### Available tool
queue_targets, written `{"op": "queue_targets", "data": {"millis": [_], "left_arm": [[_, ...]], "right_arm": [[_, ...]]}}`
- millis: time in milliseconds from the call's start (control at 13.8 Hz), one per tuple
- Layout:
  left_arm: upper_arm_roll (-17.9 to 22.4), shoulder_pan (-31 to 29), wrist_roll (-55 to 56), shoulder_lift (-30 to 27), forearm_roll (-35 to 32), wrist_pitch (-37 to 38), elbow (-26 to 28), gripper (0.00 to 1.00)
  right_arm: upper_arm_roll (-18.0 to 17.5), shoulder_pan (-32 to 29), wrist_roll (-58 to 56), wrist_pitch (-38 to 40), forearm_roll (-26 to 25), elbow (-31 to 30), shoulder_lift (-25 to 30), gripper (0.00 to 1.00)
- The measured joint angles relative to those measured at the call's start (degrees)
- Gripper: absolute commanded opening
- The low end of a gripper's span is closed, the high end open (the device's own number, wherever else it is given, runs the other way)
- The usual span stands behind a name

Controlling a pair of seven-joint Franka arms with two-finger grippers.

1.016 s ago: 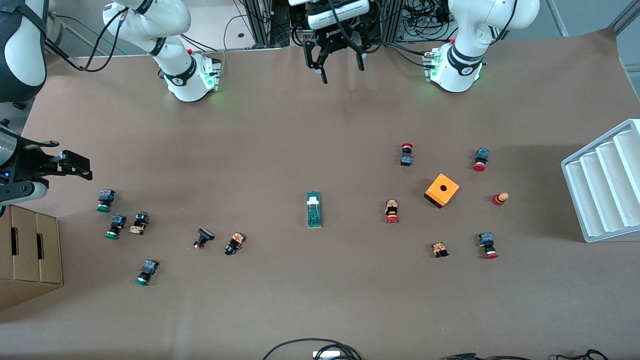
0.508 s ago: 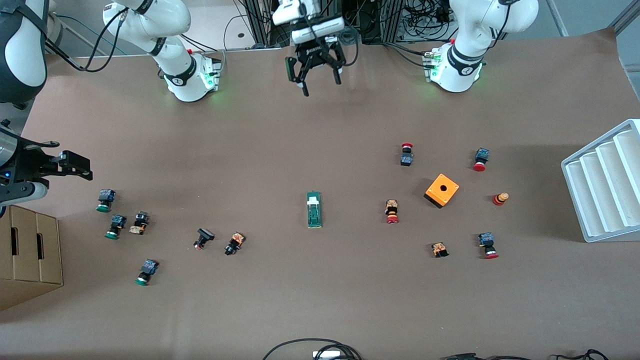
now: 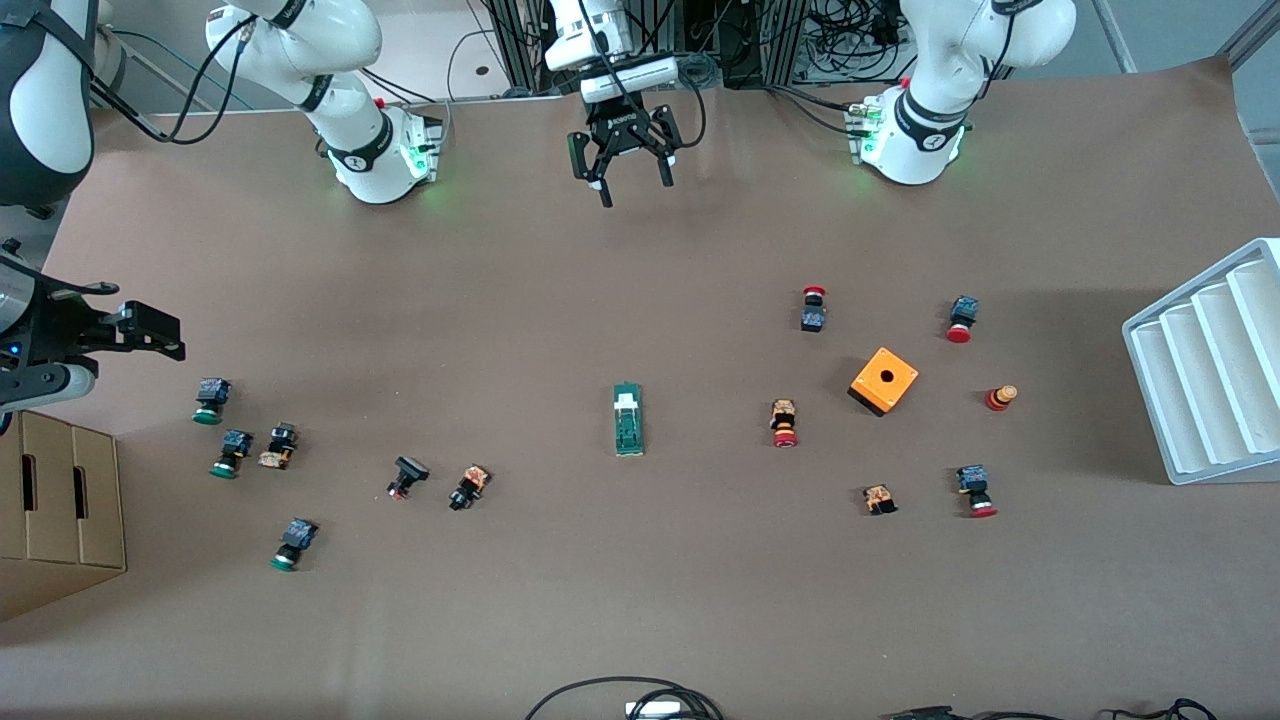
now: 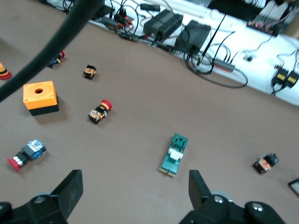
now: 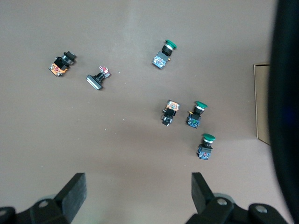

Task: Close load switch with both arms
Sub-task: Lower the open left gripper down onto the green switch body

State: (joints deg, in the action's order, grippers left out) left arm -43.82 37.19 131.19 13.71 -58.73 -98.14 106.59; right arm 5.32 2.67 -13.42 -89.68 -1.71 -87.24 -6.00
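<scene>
The load switch (image 3: pixel 628 420), a narrow green block with a white sliding piece, lies flat in the middle of the table; the left wrist view shows it (image 4: pixel 174 155) too. My left gripper (image 3: pixel 635 187) hangs open and empty over the table strip between the two bases, well away from the switch; its black fingers (image 4: pixel 71 189) frame bare table. My right gripper (image 3: pixel 160 338) hovers open and empty at the right arm's end of the table, above the green-capped buttons (image 5: pixel 198 113).
An orange box with a hole (image 3: pixel 884 380) and several red-capped buttons (image 3: pixel 784 424) lie toward the left arm's end. A white stepped tray (image 3: pixel 1205 370) stands at that edge. A cardboard box (image 3: pixel 60 510) sits at the right arm's end.
My left gripper has come lower over the table and shifted toward the right arm's base, staying open. The right gripper and the switch have not moved.
</scene>
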Motion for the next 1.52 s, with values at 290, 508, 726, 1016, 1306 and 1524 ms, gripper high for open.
{"op": "queue_targets", "data": {"millis": [290,508,726,1016,1306,1524], "left_arm": [[0.0,0.8,7.4,2.4,-9.2,-0.3,1.4,1.00],[0.3,1.0,8.3,6.3,-16.1,-0.3,1.5,1.00],[1.1,1.0,7.3,10.1,-21.5,-0.3,1.5,1.00],[2.7,0.9,1.5,12.9,-25.2,-0.5,1.4,1.00],[3.0,0.9,-0.1,16.5,-27.4,-0.6,1.2,1.00],[3.7,0.9,0.0,19.3,-30.1,-0.6,1.2,1.00]], "right_arm": [[0.0,0.0,0.0,0.0,0.0,0.0,0.0,1.00],[0.0,0.0,0.0,0.0,0.0,0.0,0.0,1.00],[0.0,0.0,0.0,0.0,0.0,0.0,0.0,1.00],[0.0,0.0,0.0,0.0,0.0,0.0,-0.1,1.00],[0.0,0.0,-0.1,0.0,0.0,0.0,-0.1,1.00],[0.0,0.0,-0.1,0.0,0.0,0.0,-0.1,1.00]]}}
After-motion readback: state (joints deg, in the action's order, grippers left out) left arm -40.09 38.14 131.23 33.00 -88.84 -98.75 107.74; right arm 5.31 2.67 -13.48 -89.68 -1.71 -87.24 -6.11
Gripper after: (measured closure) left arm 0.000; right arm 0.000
